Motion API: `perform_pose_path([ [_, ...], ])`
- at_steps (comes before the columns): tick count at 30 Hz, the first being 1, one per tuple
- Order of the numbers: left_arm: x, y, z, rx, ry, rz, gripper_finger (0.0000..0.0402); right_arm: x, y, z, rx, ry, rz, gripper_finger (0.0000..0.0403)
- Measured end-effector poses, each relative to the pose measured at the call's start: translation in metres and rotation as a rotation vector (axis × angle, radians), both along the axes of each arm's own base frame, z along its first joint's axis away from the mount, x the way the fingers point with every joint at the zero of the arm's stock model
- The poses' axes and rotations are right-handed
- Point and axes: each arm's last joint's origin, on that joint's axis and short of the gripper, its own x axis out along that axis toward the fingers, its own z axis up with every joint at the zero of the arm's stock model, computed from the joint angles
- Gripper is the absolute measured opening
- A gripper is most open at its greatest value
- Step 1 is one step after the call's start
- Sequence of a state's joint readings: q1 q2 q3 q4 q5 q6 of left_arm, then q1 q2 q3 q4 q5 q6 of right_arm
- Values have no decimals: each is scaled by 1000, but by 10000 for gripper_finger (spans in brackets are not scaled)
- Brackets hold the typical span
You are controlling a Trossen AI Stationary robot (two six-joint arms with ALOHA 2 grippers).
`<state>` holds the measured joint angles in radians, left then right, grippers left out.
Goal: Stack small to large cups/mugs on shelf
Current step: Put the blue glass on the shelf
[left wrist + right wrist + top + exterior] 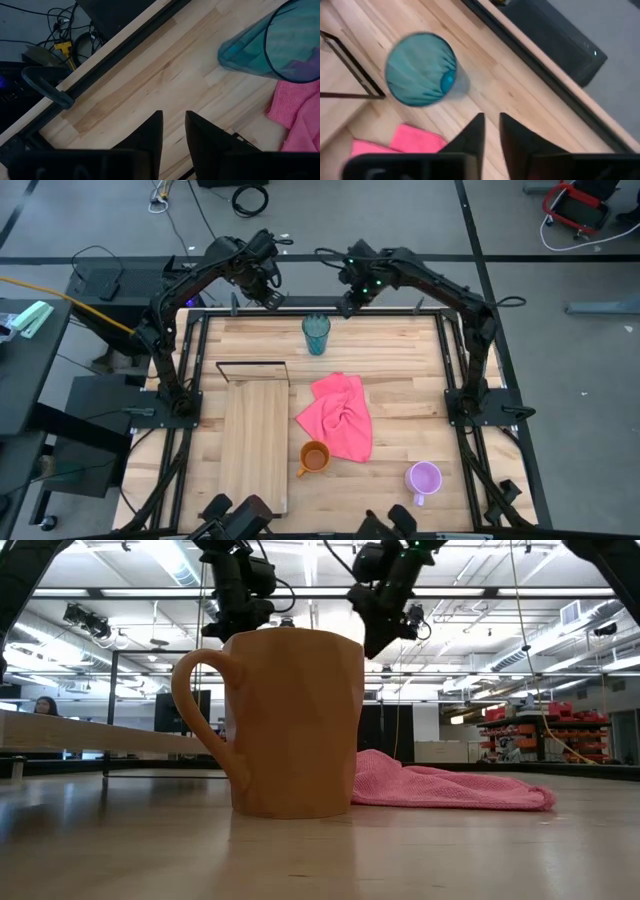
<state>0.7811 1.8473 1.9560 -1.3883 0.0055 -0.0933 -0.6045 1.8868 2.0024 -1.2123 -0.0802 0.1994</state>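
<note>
The teal tumbler stands upright on the table near its far edge; it also shows in the left wrist view and the right wrist view. The orange mug stands near the front, large in the low view. The lilac mug stands at the front right. The shelf plank lies left of centre, its black wire frame at the far end. My left gripper and right gripper hover over the far edge, left and right of the tumbler, both slightly open and empty.
A crumpled pink cloth lies mid-table between the tumbler and the orange mug, and also shows in the low view. Black frame rails run along the table's sides. Bare wood lies on the right side, behind the lilac mug.
</note>
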Motion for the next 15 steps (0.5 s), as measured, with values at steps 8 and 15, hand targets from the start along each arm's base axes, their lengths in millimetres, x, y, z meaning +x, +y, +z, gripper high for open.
perform_pose_path([
  [8,0,-1,0,-4,4,0,93,-5,-4,-74,140,-39,-83,6],
  [15,0,0,0,-2,6,-9,89,11,-9,-107,202,-238,-175,3],
])
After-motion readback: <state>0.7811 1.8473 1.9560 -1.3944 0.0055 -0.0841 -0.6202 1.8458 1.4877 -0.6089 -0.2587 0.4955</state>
